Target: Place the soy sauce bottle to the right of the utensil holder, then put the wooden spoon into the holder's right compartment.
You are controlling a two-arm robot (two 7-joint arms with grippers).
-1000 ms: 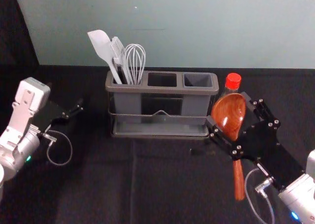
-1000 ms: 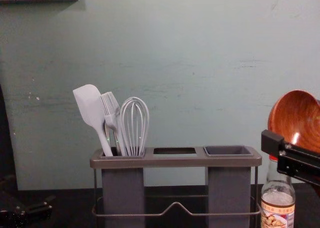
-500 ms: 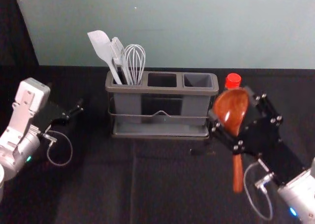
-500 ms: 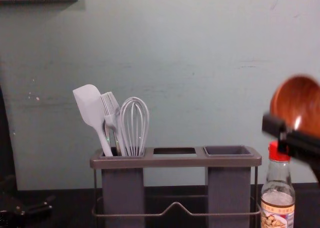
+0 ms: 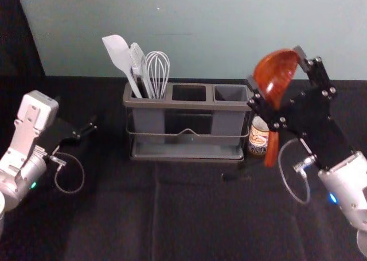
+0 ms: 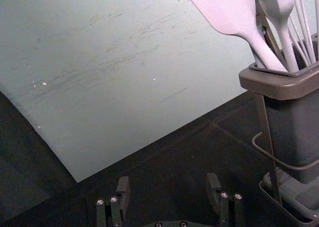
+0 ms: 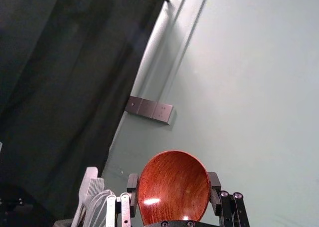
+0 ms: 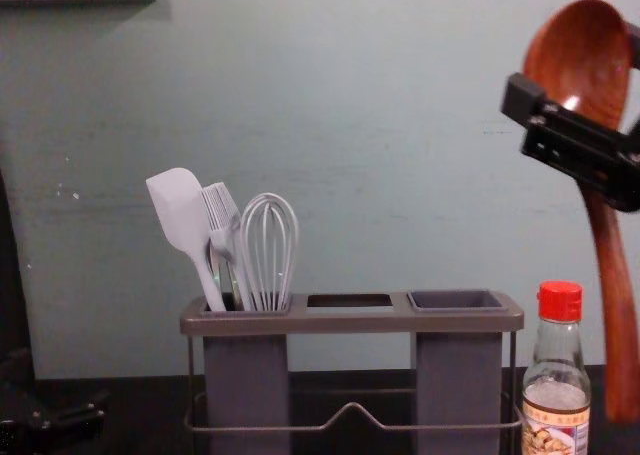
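Wooden spoon (image 8: 603, 235) lifted higher

The left gripper (image 6: 168, 189) is parked at nine o'clock, fingers spread. By the right gripper (image 5: 274, 67), at two, the spoon is clamped bowl-up. With the soy sauce bottle (image 8: 556, 385) at the utensil holder's (image 8: 350, 323) three o'clock, the right compartment (image 5: 231, 93) can be sought.

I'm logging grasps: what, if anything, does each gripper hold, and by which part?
The right gripper holds the wooden spoon by the sides of its bowl, handle hanging down. The left gripper is open and holds nothing.
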